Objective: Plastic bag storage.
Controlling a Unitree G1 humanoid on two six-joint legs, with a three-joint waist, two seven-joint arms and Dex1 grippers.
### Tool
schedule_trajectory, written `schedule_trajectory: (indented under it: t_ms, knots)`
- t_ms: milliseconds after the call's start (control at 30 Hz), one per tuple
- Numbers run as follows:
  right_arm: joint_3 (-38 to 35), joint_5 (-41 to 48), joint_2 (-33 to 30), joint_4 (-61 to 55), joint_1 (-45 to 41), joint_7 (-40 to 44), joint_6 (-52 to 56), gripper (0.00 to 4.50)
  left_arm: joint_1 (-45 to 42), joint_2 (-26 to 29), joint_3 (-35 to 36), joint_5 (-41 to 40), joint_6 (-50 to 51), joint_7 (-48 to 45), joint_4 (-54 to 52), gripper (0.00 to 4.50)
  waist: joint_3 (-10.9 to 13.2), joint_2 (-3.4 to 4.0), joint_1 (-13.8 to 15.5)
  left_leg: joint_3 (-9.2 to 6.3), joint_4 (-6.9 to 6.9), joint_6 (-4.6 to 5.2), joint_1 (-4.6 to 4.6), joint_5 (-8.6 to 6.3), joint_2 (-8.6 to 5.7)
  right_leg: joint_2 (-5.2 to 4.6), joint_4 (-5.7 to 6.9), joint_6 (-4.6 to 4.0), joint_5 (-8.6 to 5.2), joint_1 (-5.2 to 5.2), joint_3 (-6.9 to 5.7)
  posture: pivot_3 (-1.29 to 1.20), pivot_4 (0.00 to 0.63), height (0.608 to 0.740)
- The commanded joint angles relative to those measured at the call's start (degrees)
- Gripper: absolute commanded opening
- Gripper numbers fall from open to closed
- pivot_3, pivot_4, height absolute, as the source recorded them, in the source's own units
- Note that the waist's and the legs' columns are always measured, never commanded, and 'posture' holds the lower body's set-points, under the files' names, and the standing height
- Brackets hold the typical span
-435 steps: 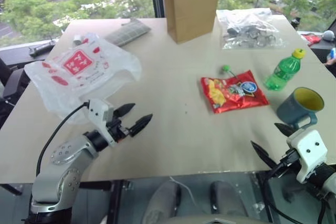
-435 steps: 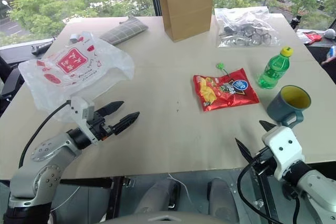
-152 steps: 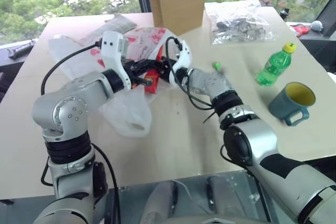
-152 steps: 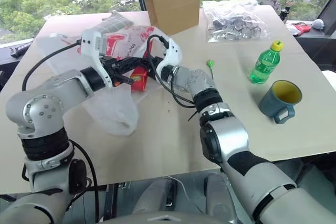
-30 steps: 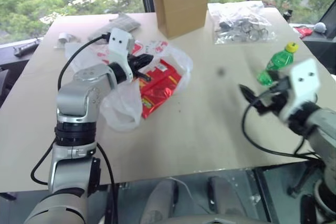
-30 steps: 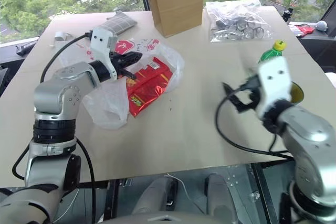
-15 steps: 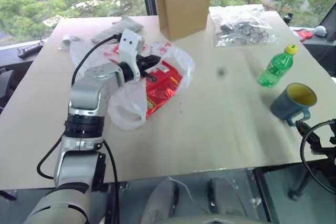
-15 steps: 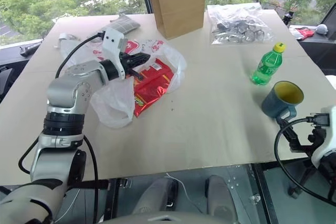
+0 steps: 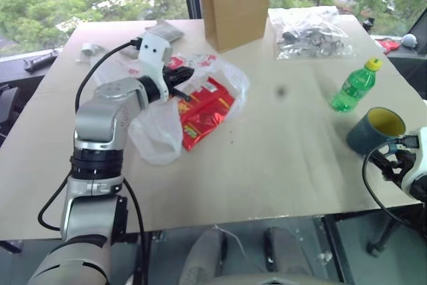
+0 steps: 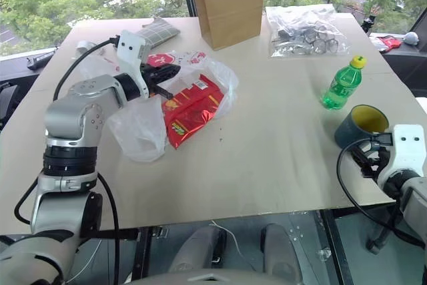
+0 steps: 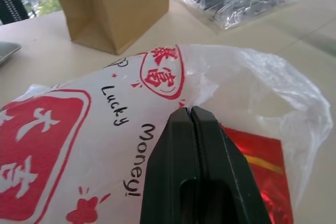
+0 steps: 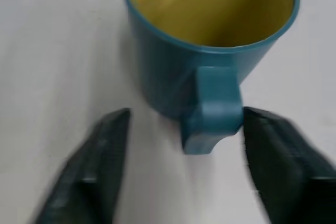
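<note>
Left wrist view shows you the left claw clenched on the plastic bag, which lies on the desk around a red snack packet. Your right claw stands parted, its fingers either side of the blue mug handle at the desk's near right edge.

The middle and near half of the desk lie bare, an open lane between the bag on the left and the bottle and mug on the right. At the far edge the paper bag stands upright, with the clear bag of parts beside it; a gap runs between them. The left claw, pinched on the bag's film, and its arm block the left side. The right claw straddles the mug's handle, fingers apart, off the near right corner.
</note>
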Motion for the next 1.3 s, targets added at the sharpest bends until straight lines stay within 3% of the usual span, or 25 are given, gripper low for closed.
schedule_trajectory:
  t_ms: [33,100,267,367,500,633,800,1300]
  knots:
    - [0.3,-2.3,-1.7,-0.4,0.1,1.2,-3.0,1.28,-0.4,1.2,1.9,-0.2,-0.2,0.0,-2.6,0.00,0.0,0.00,0.0,0.00,0.00,0.00,0.00,0.00,0.00,0.00,-0.01,0.00,0.00,0.00,0.00,0.00,0.150,0.740]
    - [1.0,-2.9,-2.8,-1.4,0.6,2.4,-4.1,0.34,-0.4,1.3,2.0,-0.1,-0.4,0.1,-2.3,0.00,0.0,0.00,0.0,0.00,0.00,0.00,0.00,0.00,0.00,0.00,-0.01,0.00,0.00,0.00,-0.01,0.00,0.150,0.740]
    - [3.1,2.5,-4.7,-8.9,0.1,8.4,-5.4,0.34,-0.6,1.2,2.4,-0.3,-0.6,0.2,-1.4,0.00,0.0,0.01,-0.2,-0.01,-0.01,0.00,0.00,0.00,0.01,0.00,-0.02,0.00,0.00,0.00,-0.03,0.00,0.150,0.740]
    - [6.4,9.7,-3.8,-13.3,-5.7,9.2,-4.2,0.34,-0.9,1.3,3.2,-0.8,-0.3,0.0,-0.8,0.00,0.0,0.00,-0.4,0.00,-0.01,0.01,0.01,-0.01,0.04,0.02,-0.03,0.01,0.00,0.00,-0.02,0.00,0.150,0.740]
    - [20.3,13.9,0.1,-12.9,-19.0,7.3,-3.1,0.34,-2.6,1.5,5.6,-2.7,1.2,-0.1,0.2,0.00,0.0,0.01,-0.5,-0.07,-0.02,0.00,0.04,0.00,0.07,0.05,-0.03,0.04,0.02,0.02,-0.09,0.00,0.150,0.740]
    - [34.4,7.0,4.7,-3.6,-28.9,7.6,-6.7,0.34,-3.7,1.4,6.8,-4.4,2.2,-0.7,-0.2,0.00,0.0,-0.04,-0.1,-0.15,-0.01,-0.01,-0.03,0.00,0.02,0.02,-0.07,0.02,0.03,0.01,-0.19,0.00,0.150,0.740]
    - [48.9,-6.0,14.2,20.8,-41.8,10.9,-18.5,0.34,-4.2,1.7,10.0,-8.3,4.8,-0.8,-3.6,0.00,0.1,-0.09,-0.3,-0.22,-0.03,-0.23,-0.11,0.13,-0.05,-0.04,-0.11,0.00,0.04,-0.02,-0.25,0.00,0.150,0.740]
    - [53.4,-25.1,37.0,70.9,-66.9,17.1,-43.0,0.34,1.9,4.0,12.7,-12.7,8.7,2.1,-16.2,0.00,0.1,-0.04,-2.2,-0.14,-0.30,-0.32,-0.26,0.12,-0.02,0.03,-0.02,-0.03,0.05,-0.48,-0.02,0.00,0.150,0.740]
